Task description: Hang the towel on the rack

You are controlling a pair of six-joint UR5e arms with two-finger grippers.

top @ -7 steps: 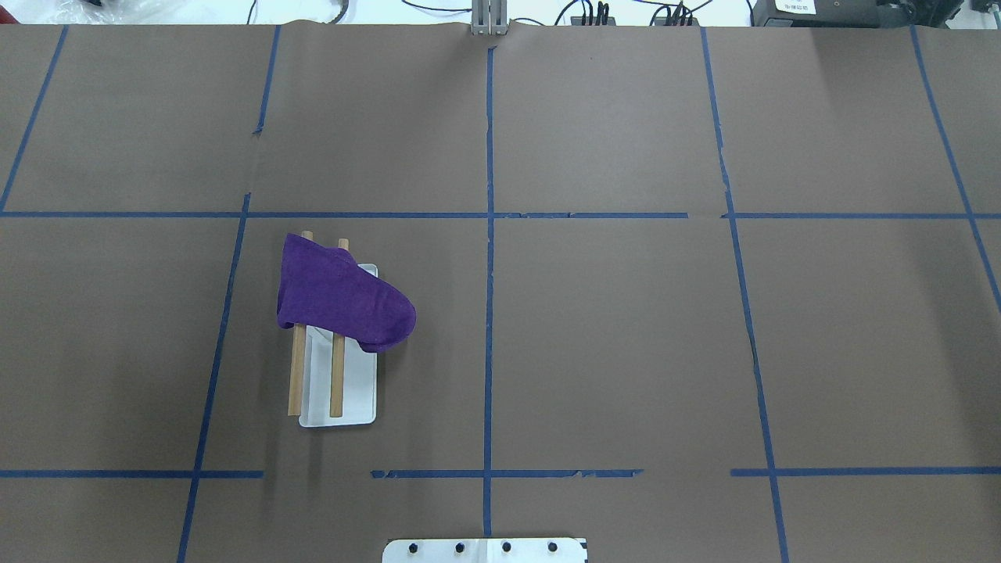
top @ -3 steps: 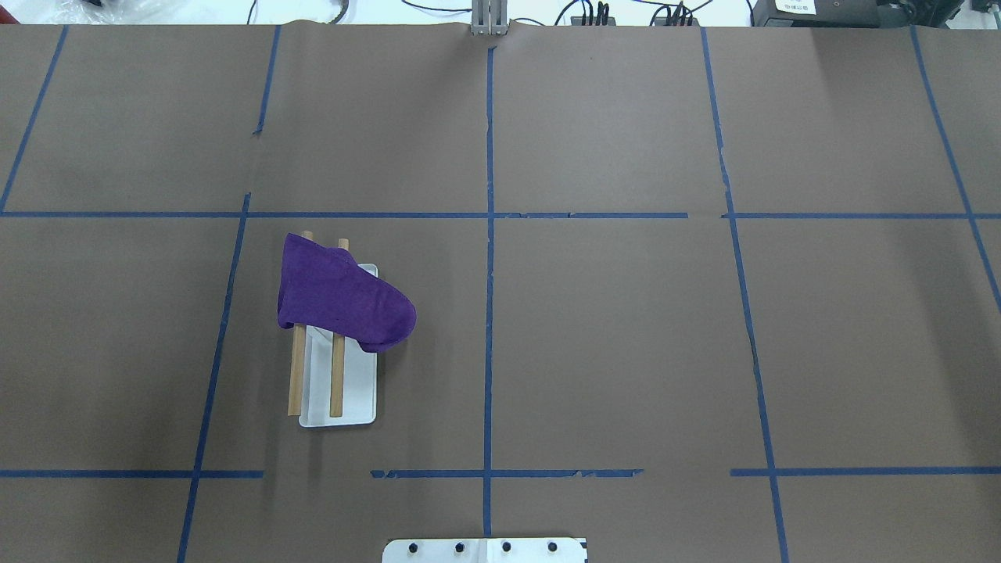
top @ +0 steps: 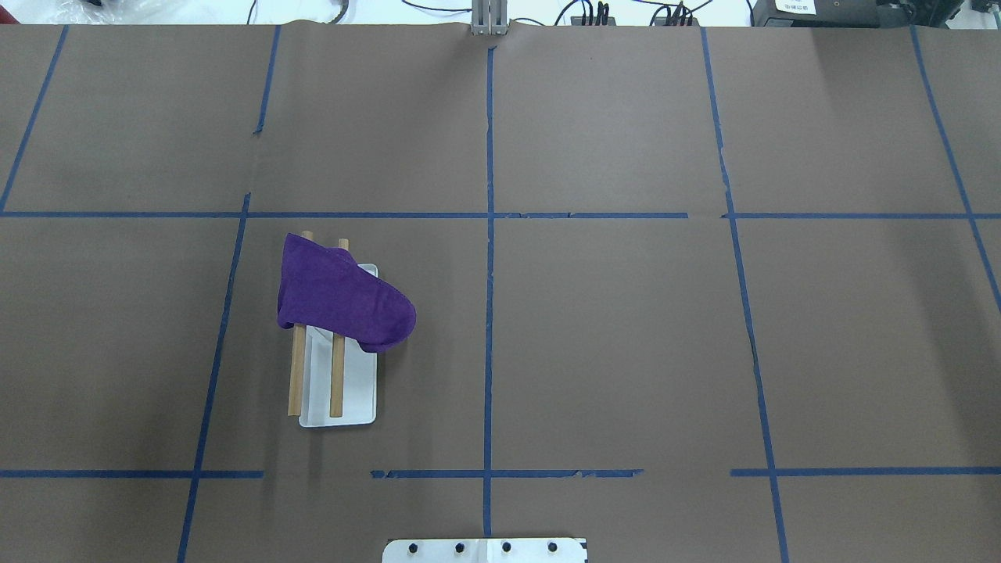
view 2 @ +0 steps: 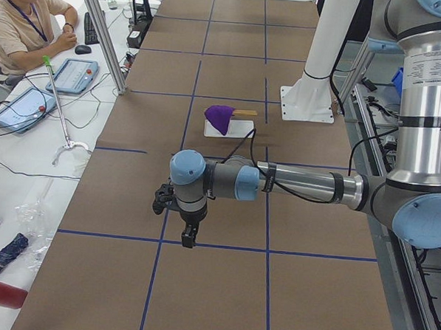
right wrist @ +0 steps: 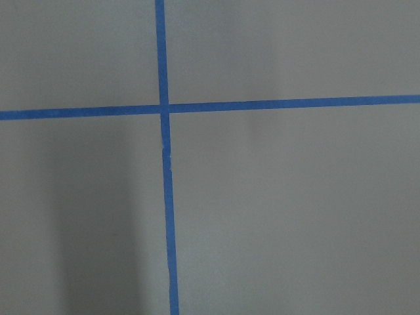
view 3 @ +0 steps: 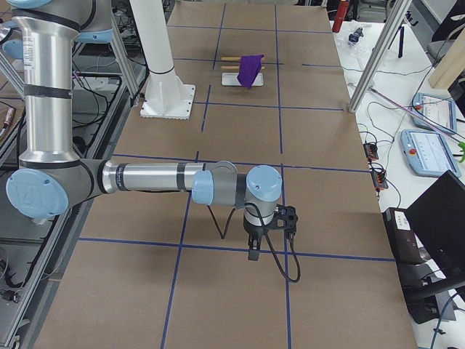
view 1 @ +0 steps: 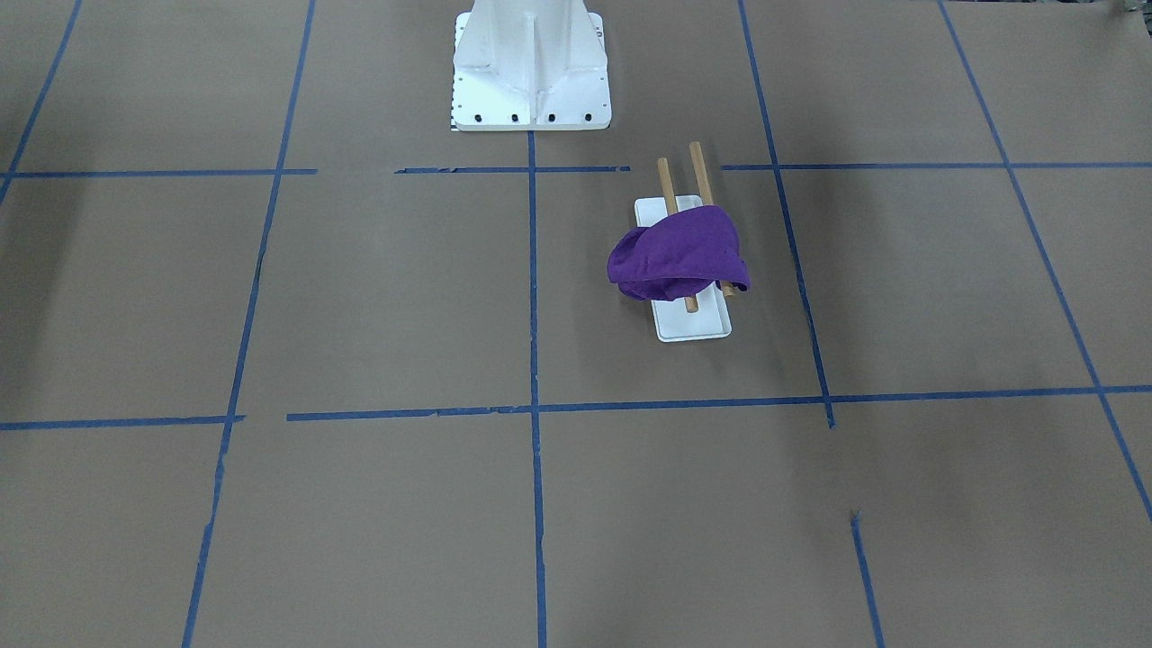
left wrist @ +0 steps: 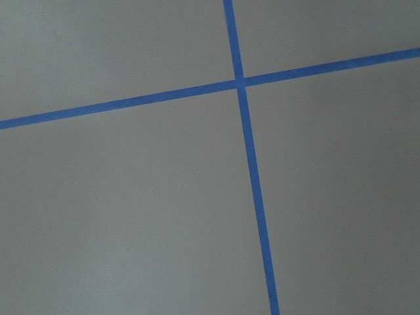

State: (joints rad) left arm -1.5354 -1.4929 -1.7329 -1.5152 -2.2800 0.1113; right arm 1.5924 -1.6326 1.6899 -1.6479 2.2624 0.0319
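The deep purple towel (top: 344,301) lies draped over the far part of the rack's two wooden rods (top: 337,379), and its right end hangs past the white base (top: 356,391). It also shows in the front-facing view (view 1: 677,254), the left view (view 2: 221,117) and the right view (view 3: 250,67). My left gripper (view 2: 189,237) points down over the table end, far from the rack. My right gripper (view 3: 253,251) points down over the other end. I cannot tell whether either is open or shut. Both wrist views show only brown paper and blue tape.
The table is covered in brown paper with blue tape lines (top: 489,215). The robot's white base plate (top: 485,550) sits at the near edge. An operator (view 2: 21,21) sits beside the table with tablets; a grabber tool (view 2: 60,120) lies there.
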